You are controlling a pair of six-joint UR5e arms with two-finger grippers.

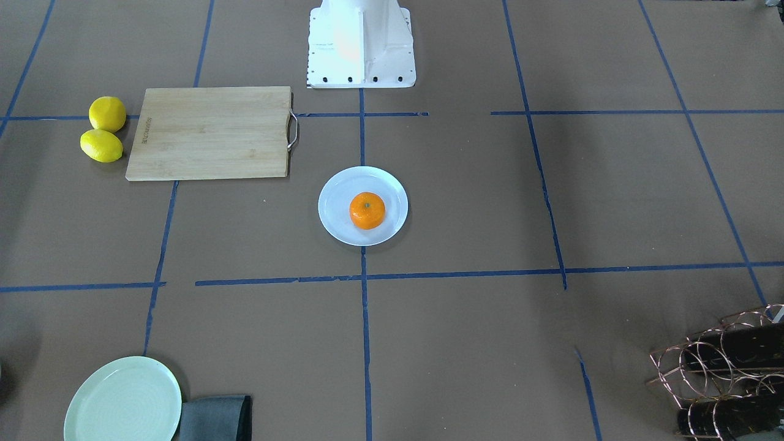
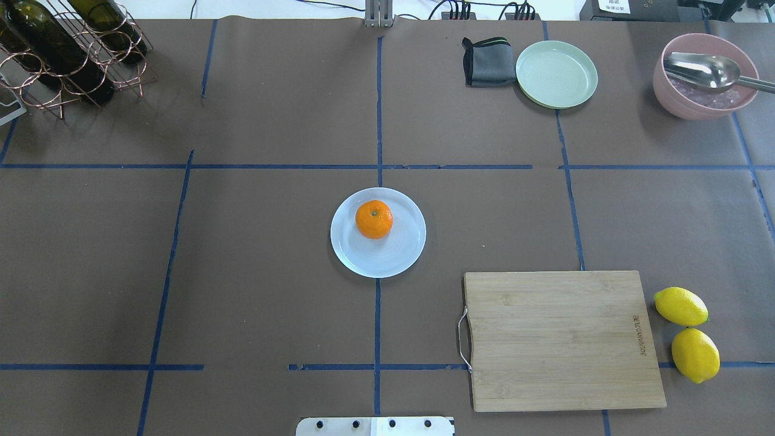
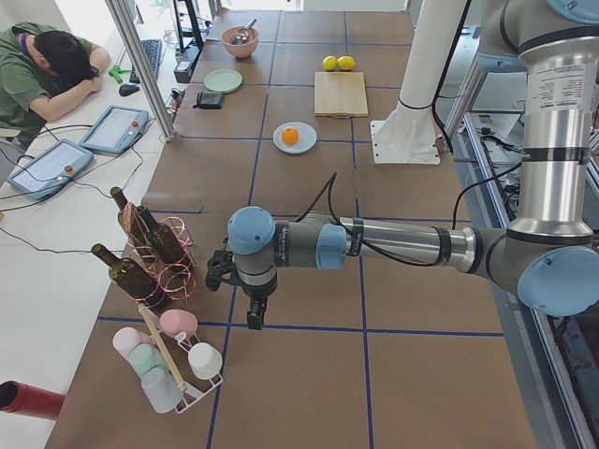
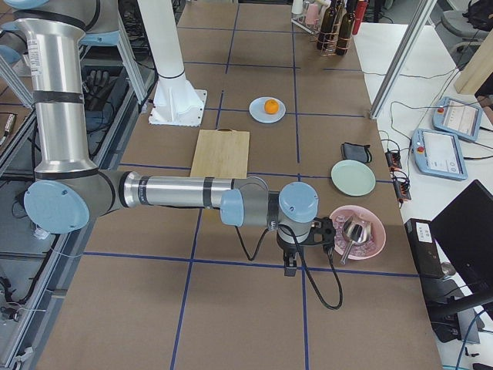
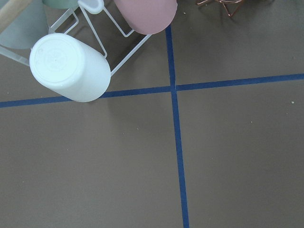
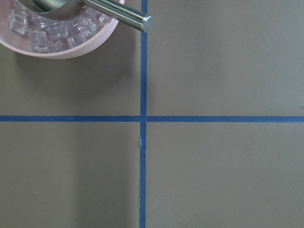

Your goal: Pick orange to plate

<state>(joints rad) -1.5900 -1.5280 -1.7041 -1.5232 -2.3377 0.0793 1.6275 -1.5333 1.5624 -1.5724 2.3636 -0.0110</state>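
The orange point(image 2: 374, 219) sits on the small white plate point(image 2: 393, 254) at the table's centre, a little off the plate's middle; the front view shows the orange point(image 1: 367, 211) on the plate point(image 1: 334, 211) too. No gripper is near it. My left gripper point(image 3: 255, 313) hangs over the table's far left end, beside a cup rack, seen only from the side, so I cannot tell whether it is open or shut. My right gripper point(image 4: 290, 266) hangs over the far right end by a pink bowl, its state equally unreadable. Neither wrist view shows fingers.
A wooden cutting board point(image 2: 563, 339) lies right of the plate, two lemons point(image 2: 681, 306) beyond it. A pale green plate point(image 2: 556, 74), grey cloth point(image 2: 487, 62) and pink bowl point(image 2: 702, 79) of ice with a spoon stand at back right. A wine rack point(image 2: 66, 48) fills the back left.
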